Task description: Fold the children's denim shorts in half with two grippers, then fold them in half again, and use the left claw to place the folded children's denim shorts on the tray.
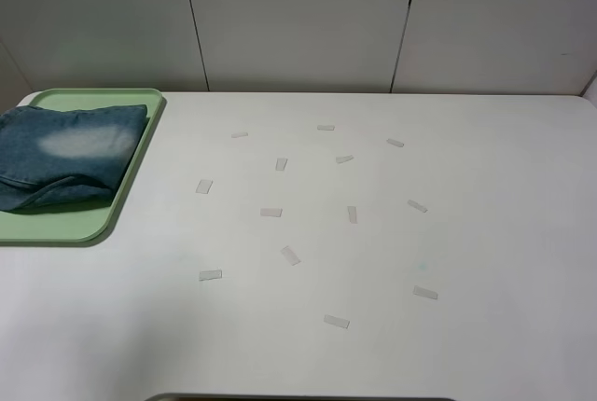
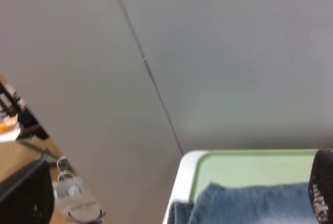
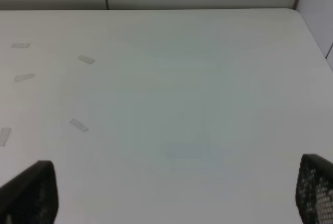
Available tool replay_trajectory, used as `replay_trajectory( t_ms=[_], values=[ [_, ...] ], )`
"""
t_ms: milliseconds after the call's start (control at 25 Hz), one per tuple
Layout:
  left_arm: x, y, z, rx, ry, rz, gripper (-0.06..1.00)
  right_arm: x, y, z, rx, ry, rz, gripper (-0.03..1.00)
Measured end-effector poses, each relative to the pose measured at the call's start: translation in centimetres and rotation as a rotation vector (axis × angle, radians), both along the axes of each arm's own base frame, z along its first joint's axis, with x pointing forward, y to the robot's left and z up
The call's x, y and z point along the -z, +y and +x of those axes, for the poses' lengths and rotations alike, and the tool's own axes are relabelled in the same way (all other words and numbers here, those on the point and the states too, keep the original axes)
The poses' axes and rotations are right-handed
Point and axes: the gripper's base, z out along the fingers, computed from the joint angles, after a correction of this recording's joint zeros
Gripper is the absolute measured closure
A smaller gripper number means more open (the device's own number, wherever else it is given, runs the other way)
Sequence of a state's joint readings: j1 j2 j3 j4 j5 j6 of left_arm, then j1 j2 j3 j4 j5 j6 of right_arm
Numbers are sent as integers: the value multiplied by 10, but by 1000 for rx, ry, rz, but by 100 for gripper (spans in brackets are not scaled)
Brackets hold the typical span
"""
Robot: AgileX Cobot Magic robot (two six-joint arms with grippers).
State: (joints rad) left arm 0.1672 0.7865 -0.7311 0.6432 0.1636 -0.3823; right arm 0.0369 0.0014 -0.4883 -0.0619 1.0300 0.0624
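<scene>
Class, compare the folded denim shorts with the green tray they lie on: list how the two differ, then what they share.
The children's denim shorts are faded blue with a pale bleached patch; the tray is plain pale green. The shorts are soft, creased and folded in layers; the tray is flat and rigid with a low rim. The shorts cover most of the tray, leaving its near end bare. Both sit at the table's far left corner.

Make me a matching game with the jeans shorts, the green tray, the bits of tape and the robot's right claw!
Things:
1. denim shorts
2. tray
3. tape strips
4. right gripper

States:
A. scattered over the white table
B. open, holding nothing
C. folded, lying on the tray
D. at the table's far left corner

Pairs: 1-C, 2-D, 3-A, 4-B
</scene>
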Motion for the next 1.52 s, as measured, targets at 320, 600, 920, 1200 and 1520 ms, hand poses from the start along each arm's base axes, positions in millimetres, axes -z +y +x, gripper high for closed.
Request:
replay_trajectory(
  t_ms=[320, 600, 920, 1200, 1520],
  values=[
    [15, -12, -78, -42, -21, -116, -5, 0, 0, 0, 0, 0, 0, 27],
    [27, -29, -116, 110, 78, -154, -5, 0, 0, 0, 0, 0, 0, 27],
    [42, -32, -146, 204, 188, -167, -5, 0, 0, 0, 0, 0, 0, 27],
    [48, -30, -181, 213, 74, -167, -5, 0, 0, 0, 0, 0, 0, 27],
    [61, -34, -187, 209, 203, -293, -5, 0, 0, 0, 0, 0, 0, 27]
  ],
)
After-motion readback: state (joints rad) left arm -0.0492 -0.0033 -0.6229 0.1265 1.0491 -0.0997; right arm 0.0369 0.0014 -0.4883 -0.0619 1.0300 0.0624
